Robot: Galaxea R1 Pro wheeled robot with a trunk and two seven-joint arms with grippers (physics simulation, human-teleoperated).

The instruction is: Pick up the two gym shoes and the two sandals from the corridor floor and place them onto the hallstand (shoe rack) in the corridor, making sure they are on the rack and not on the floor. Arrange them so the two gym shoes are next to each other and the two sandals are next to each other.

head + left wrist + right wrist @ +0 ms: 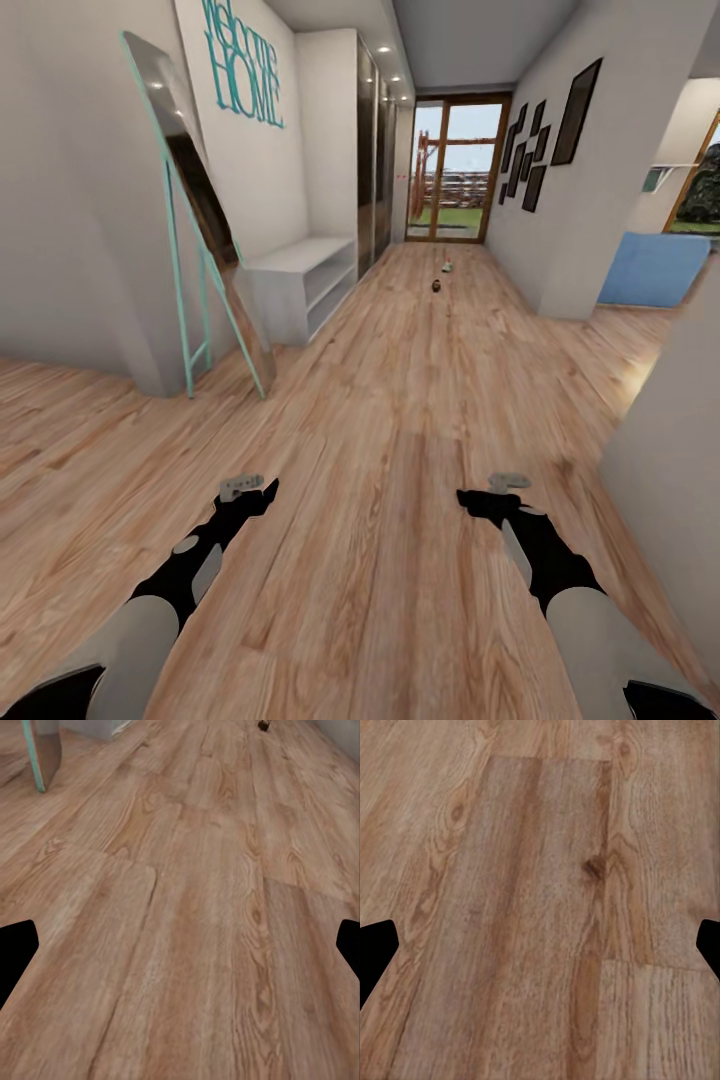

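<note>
While both claws, left (243, 487) and right (508, 481), hang spread and empty, drive straight toward 2 far shoes (443, 276) on floor (400, 400).

Corridor floor (400, 400): light brown wood-grain planks w/ knots, slight satin sheen. Low bench (300, 285) far left: smooth matt white panels. Leaning mirror (190, 220): glossy glass, teal painted frame. Walls: matt off-white. Far door (455, 170): brown wood frame, clear glass. Arms: matt black & pale grey shells.
</note>
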